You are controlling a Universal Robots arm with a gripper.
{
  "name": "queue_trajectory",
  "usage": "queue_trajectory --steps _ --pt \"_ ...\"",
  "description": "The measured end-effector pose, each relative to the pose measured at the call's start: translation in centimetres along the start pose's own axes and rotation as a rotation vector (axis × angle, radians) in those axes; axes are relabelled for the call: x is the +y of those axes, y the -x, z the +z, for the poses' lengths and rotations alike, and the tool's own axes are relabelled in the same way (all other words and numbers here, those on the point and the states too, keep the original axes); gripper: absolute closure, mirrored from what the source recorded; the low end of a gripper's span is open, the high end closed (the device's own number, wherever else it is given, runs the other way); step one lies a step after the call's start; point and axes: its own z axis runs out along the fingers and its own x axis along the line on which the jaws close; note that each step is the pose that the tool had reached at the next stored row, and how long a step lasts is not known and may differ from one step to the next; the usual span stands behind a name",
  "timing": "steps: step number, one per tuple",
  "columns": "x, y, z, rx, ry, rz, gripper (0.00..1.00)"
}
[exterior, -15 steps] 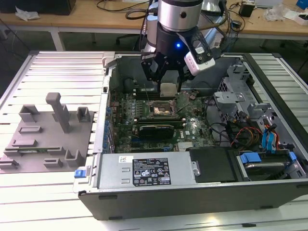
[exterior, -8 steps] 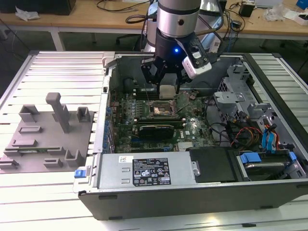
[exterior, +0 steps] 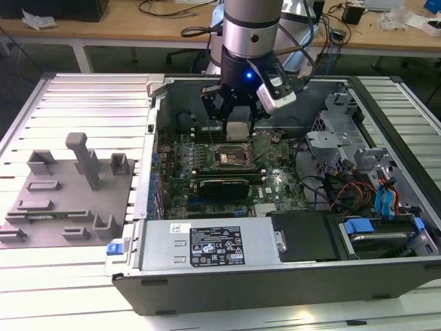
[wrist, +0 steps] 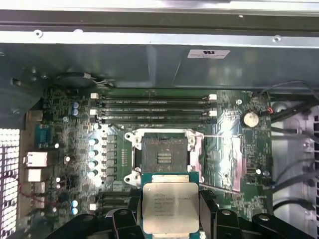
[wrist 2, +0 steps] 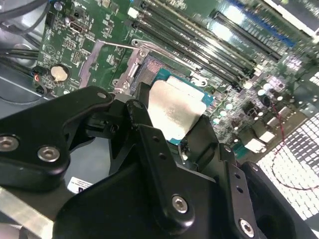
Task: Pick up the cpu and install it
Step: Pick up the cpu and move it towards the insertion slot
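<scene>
My gripper (exterior: 238, 127) hangs inside the open computer case, shut on the cpu (exterior: 238, 131), a small square chip with a silvery top and green rim. The same cpu (wrist: 170, 206) shows in the first wrist view between black fingers (wrist: 212, 211), just short of the open dark socket (wrist: 163, 157) with its metal frame. In the second wrist view the cpu (wrist 2: 172, 112) is held over the edge of the socket (wrist 2: 149, 69). In the exterior view the socket (exterior: 229, 156) lies on the motherboard just below the gripper.
The case holds memory slots (wrist: 154, 109), a graphics card (exterior: 222, 186), a power supply (exterior: 210, 245) and drive bays with blue tabs (exterior: 393, 200). A grey fixture tray (exterior: 65, 193) with blocks sits at the exterior view's left. A socket lever (wrist 2: 124, 46) stands open.
</scene>
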Motion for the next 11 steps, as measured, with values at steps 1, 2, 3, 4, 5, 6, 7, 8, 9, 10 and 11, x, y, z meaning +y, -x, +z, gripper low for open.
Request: queue_trajectory --steps 1,2,3,4,5,6,7,8,9,10,11 --pt "0.09 -0.01 0.32 0.0001 -0.0001 0.000 0.45" --pt "0.14 -0.01 0.52 0.0001 -0.0003 0.000 0.45" --pt "0.18 -0.02 0.74 0.0001 -0.0002 0.000 0.45" --pt "0.28 -0.03 1.28 0.0001 -0.0001 0.000 0.45" --pt "0.34 -0.03 1.72 0.0001 -0.0003 0.000 0.45" --pt "0.37 -0.05 2.05 0.0002 -0.0005 0.000 0.45" --pt "0.39 -0.05 2.14 0.0001 -0.0004 0.000 0.45" --pt "0.40 -0.05 2.19 0.0001 -0.0005 0.000 0.45" --pt "0.43 -0.06 2.24 0.0001 -0.0005 0.000 0.45" --pt "0.47 -0.07 2.30 0.0000 -0.0005 0.000 0.45" --pt "0.52 -0.07 2.35 0.0000 -0.0003 0.000 0.45"
